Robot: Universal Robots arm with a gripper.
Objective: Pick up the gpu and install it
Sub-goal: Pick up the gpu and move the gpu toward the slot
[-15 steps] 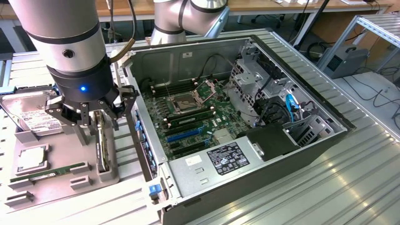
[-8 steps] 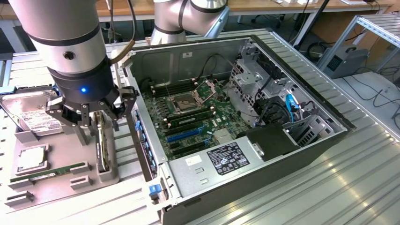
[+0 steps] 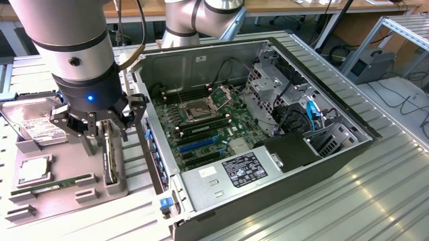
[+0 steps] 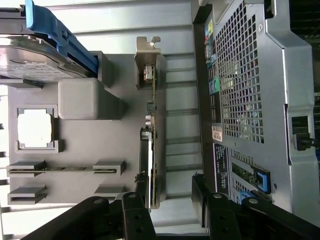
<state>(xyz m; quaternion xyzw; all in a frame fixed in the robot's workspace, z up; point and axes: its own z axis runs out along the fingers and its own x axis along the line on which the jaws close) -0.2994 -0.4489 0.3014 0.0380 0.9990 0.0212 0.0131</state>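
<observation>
- Tool [image 4: 170,216]: fingers spread wide, empty, hovering over the gpu [image 4: 154,135].
- Gpu: on edge in the grey holder tray's [image 4: 100,145] slot, at the edge beside the computer case [image 4: 250,75], below the tool, long axis crossing the fingers' closing line.

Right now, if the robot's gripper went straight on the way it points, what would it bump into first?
Most likely the gpu, standing on its edge in the gray tray. The open gripper hangs just above it with a finger on each side, so the card may slip between them, though depth is hard to judge.
</observation>
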